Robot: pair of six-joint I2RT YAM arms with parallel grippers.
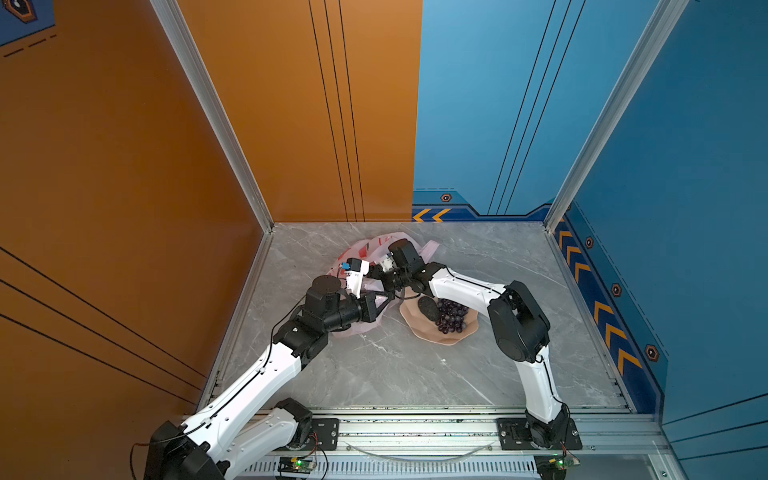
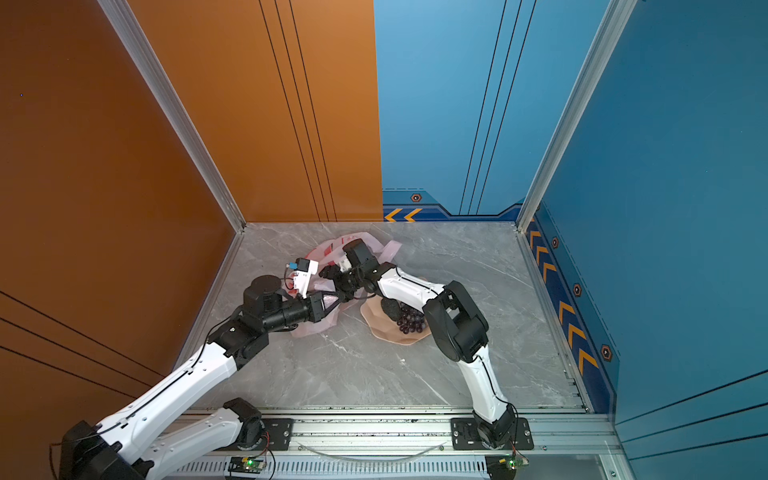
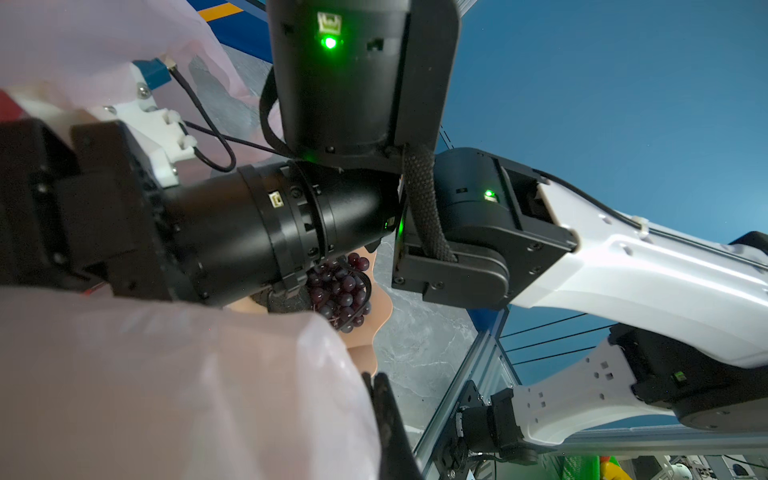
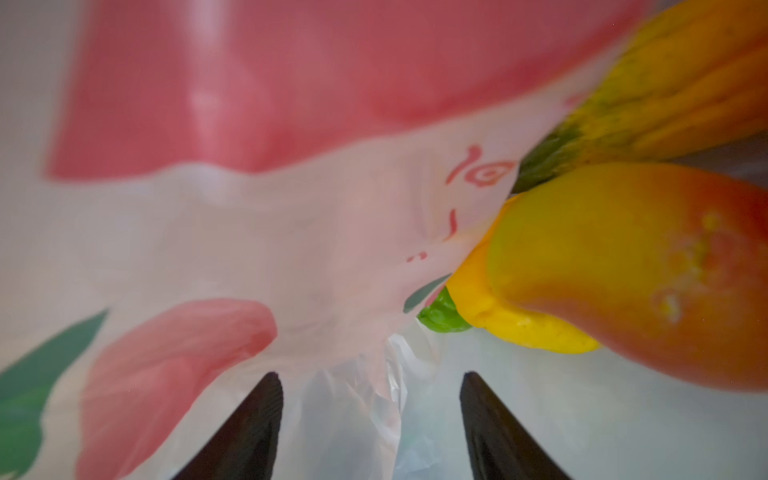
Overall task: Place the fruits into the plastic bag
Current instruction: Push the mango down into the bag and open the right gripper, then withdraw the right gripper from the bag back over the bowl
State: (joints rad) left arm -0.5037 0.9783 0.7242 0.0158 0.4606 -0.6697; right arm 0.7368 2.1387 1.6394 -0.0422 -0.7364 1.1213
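At the back of the surface, left of middle: plastic bag, crumpled, lying under both wrists in both top views.
Bag look: thin, translucent pale-pink film with big red fruit shapes and green leaf prints.
Writing: a few red curled strokes on the film, too folded and blurred to read.
Inside the bag: a smooth yellow-red fruit, behind it a yellow one with a green stub, and touching it a ridged orange fruit that turns green at one end.
Right claw: inside the bag, fingers spread apart, only loose film between them and no fruit held.
Left claw: pressed together at the bag's near edge. In the left wrist view the film runs right up to its finger, so it is pinching the bag.
Just right of the bag: peach scalloped bowl.
In the bowl: dark avocado beside the purple grape bunch, the two touching.
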